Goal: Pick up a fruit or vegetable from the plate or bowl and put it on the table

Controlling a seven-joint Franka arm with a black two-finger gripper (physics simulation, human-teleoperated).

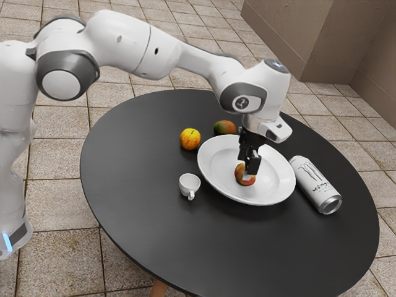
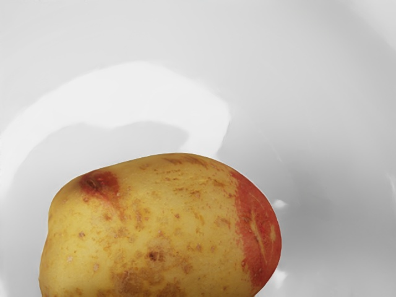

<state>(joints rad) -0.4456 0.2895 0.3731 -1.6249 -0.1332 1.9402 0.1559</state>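
My gripper (image 1: 248, 163) is low over the white plate (image 1: 279, 182) in the exterior view, pointing down with its fingers apart. Right at the fingertips, a red and yellow potato (image 1: 244, 176) lies in the plate, partly covered by the nearer finger. Whether the fingers touch it I cannot tell. The wrist view has the potato (image 2: 158, 232) large at its lower edge, yellow with brown specks and a red end, on the plate's glossy white surface (image 2: 297, 80).
On the black round table (image 1: 142, 204), a yellow-red apple (image 1: 190, 139) and a green-red mango (image 1: 225, 127) lie outside the plate. A small white cup (image 1: 189, 184) stands near the plate's rim; a white can (image 1: 316, 185) lies on the plate's other side.
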